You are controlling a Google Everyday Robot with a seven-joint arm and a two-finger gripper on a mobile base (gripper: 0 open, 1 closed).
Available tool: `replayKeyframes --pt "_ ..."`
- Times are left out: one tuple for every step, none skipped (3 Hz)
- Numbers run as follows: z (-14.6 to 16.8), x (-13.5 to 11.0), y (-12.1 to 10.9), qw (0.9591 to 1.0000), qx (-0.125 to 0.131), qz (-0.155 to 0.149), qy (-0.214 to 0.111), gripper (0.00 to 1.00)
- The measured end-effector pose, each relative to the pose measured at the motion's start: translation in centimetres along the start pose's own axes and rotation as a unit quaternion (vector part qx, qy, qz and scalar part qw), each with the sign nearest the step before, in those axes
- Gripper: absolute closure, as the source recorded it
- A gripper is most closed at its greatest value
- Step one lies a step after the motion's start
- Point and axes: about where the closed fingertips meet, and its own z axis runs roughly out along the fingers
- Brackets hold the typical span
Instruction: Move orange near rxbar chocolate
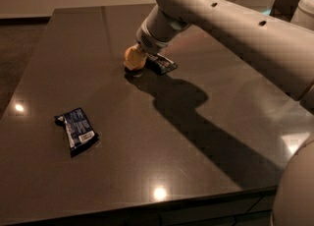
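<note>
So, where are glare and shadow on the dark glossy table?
Camera view: small bright glare spots lie near the front and left edges of the dark glossy table; the pale arm's shadow runs toward the lower right from the gripper, which is at the small round orange beside the slim black bar wrapper.

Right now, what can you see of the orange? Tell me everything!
The orange is small, round and smooth, yellow-orange in this light. Only its left part shows; the gripper covers the rest from above. It sits low at the far middle of the dark shiny table, with a shadow under it. The black rxbar chocolate lies just right of it; whether they touch is hidden.
</note>
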Motion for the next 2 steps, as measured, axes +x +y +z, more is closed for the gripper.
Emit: replayKeyframes --pt "-0.08 0.27 -0.08 1.0000 -0.002 -0.001 -0.002 0.00" --pt "-0.08 0.27 -0.07 1.0000 -0.002 -0.001 -0.002 0.00"
